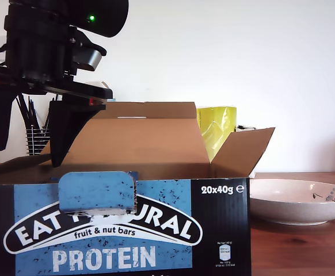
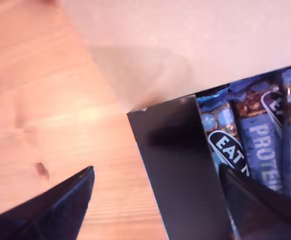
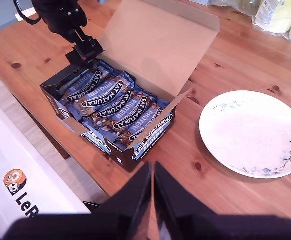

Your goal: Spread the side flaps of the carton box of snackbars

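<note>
While poised over the end of the large black and blue cardboard carton box of snackbars (image 1: 156, 230) at the exterior view's left, holding my first gripper (image 2: 155, 170) spread wide, one finger outside and one inside the short black-printed side flap (image 2: 173, 135), neither visibly touching it. Box resting open on the brown wooden table (image 3: 225, 85), wide brown lid flap (image 1: 139, 138) raised behind, blue-wrapped bars (image 3: 115, 105) packed inside. At the exterior view's right, opposite side flap (image 1: 245, 150) angled outward near the white floral plate (image 1: 291, 214). My second gripper (image 3: 152, 170) pinched together on nothing, high above.
</note>
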Motion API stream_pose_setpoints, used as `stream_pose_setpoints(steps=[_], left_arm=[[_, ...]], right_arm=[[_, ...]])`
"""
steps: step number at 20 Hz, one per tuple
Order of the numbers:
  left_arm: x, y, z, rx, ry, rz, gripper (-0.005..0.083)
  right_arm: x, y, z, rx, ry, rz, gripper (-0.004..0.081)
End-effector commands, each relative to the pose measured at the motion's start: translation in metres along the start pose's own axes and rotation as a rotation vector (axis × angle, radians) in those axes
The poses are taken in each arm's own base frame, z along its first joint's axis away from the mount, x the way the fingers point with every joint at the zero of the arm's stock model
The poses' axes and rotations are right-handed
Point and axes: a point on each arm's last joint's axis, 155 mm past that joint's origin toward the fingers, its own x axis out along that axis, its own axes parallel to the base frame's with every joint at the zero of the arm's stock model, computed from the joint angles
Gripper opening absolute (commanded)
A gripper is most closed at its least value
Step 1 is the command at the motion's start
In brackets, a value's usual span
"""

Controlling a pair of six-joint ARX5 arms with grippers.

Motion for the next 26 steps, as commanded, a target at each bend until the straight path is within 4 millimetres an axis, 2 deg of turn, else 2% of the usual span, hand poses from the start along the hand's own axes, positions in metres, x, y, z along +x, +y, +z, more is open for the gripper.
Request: stream_pose_setpoints(steps=[1, 10, 19, 26], left_arm=[[-0.002, 0.006, -0.003, 0.010, 0.001, 0.019, 0.0727], [-0.019, 0.024, -0.007, 0.018, -0.016, 0.061, 0.0727], [-0.021, 0.038, -0.022, 0.048, 0.040, 0.121, 0.0727], [-0.021, 0.048, -0.023, 0.047, 0.047, 0.155, 0.0727]], right_arm=[[0.000, 0.001, 0.000, -0.004, -0.004, 0.004, -0.0013], [0.000, 0.001, -0.001, 0.004, 0.002, 0.004, -0.0013], [0.000, 0.002, -0.005, 0.007, 0.017, 0.006, -0.0013], [0.000, 0.001, -0.005, 0.007, 0.016, 0.005, -0.0013]])
